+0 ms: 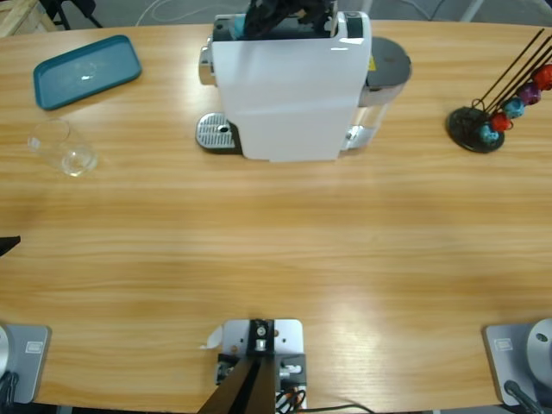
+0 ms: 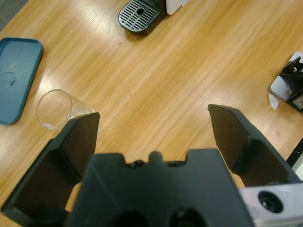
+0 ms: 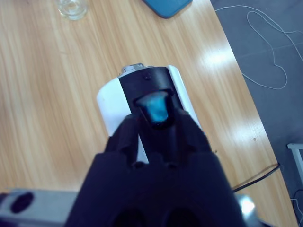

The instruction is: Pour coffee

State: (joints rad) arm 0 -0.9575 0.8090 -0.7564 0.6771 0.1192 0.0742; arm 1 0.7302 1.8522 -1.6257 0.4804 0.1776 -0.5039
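Observation:
No coffee shows in any view. The white coffee machine [image 1: 289, 90] stands at the table's far middle. My right gripper [image 3: 156, 117] hovers over its black top [image 3: 149, 82], shut on a small blue capsule [image 3: 156, 109]; in the high view this gripper [image 1: 280, 17] comes down from the top edge. A clear glass [image 1: 65, 148] stands on the table at the left and looks empty. My left gripper [image 2: 154, 116] hangs open above the table with nothing between its jaws, the glass [image 2: 59, 109] just beyond its left jaw. Only a black tip of it [image 1: 7, 245] shows in the high view.
A teal tray [image 1: 86, 71] lies at the far left behind the glass. The machine's drip grate [image 1: 216, 134] sticks out at its left side. A black capsule stand [image 1: 483, 125] with several coloured capsules is at the far right. Bare wood lies in front of the machine.

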